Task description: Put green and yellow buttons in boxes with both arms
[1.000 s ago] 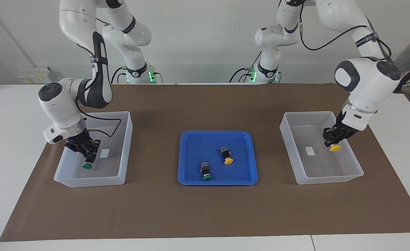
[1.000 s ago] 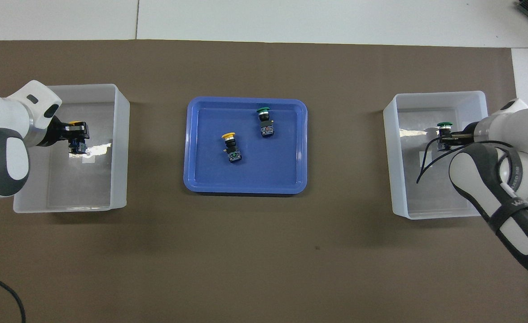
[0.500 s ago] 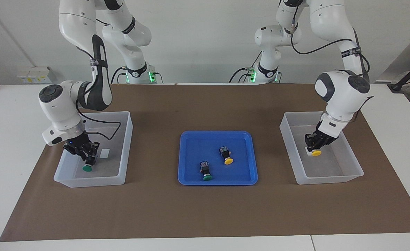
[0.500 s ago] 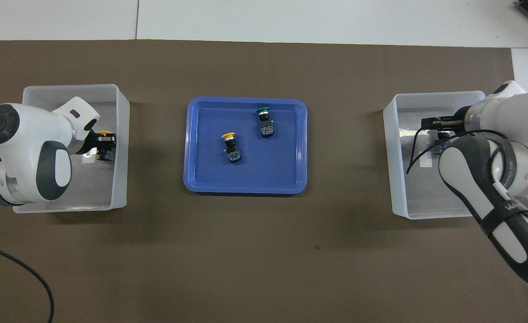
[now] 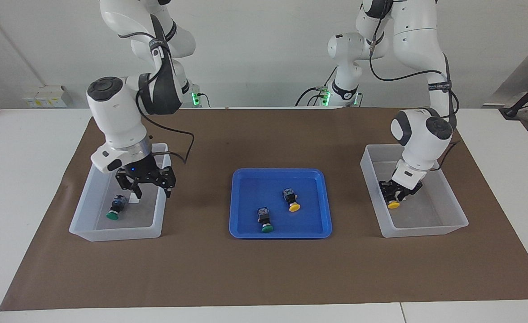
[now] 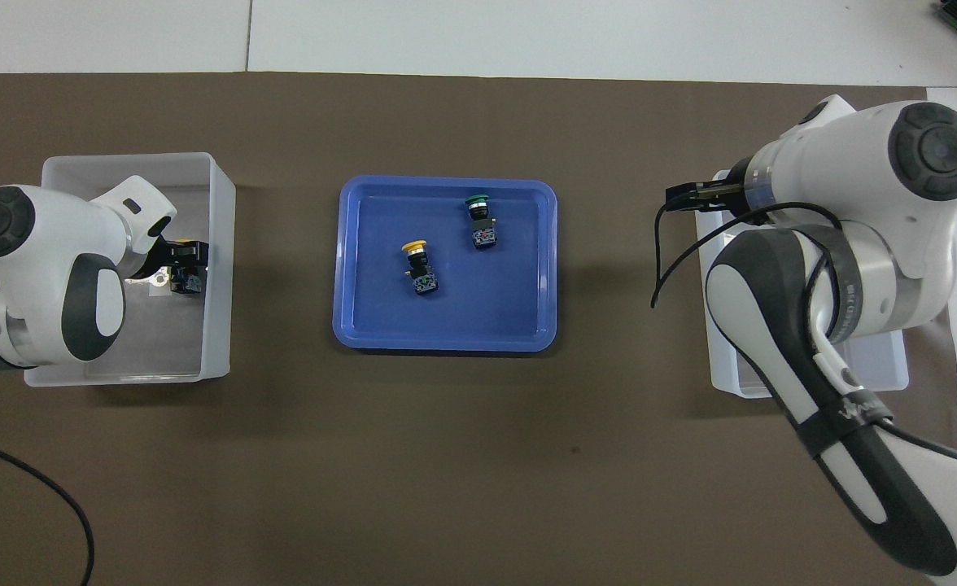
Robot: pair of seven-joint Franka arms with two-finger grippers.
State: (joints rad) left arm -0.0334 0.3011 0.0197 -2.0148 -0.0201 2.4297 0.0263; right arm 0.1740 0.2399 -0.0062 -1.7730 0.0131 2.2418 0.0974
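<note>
A green button (image 5: 115,210) lies on its side on the floor of the box (image 5: 116,234) at the right arm's end. My right gripper (image 5: 152,192) hangs above that box, open and holding nothing; the overhead view shows only its tip (image 6: 680,198), and the arm hides the green button. My left gripper (image 5: 396,194) is low inside the other box (image 5: 425,229), right over a yellow button (image 5: 393,205) by the wall that faces the tray. From overhead that button (image 6: 188,281) shows just past the left gripper (image 6: 179,262).
A shallow blue tray (image 5: 246,226) sits mid-table between the boxes. It holds a yellow button (image 5: 292,200) and a green button (image 5: 265,220), both lying on their sides. Brown paper covers the table.
The right gripper opened, left the green button in its box and rose toward the table's middle. The left gripper sank lower with the yellow button, toward the tray-side wall.
</note>
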